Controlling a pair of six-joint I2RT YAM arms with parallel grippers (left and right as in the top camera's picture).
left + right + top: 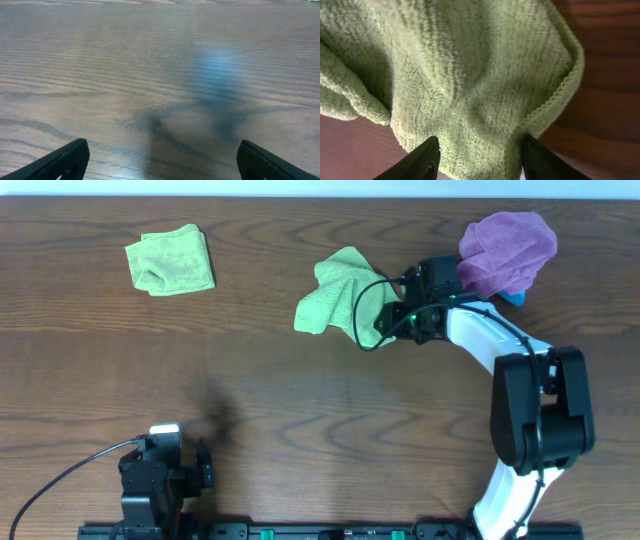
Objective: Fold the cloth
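A crumpled light green cloth [338, 298] lies at the back middle of the wooden table. My right gripper [385, 325] is at its right edge. In the right wrist view the green cloth [470, 75] fills the frame and narrows into a bunch between the two fingers of the right gripper [477, 162], which have not yet closed on it. My left gripper [205, 465] rests near the front left edge, far from the cloth. In the left wrist view the left gripper [160, 165] is open wide over bare wood.
A second green cloth [170, 260], folded flat, lies at the back left. A bunched purple cloth [505, 250] sits at the back right, just behind the right arm, with a small blue thing [515, 298] at its lower edge.
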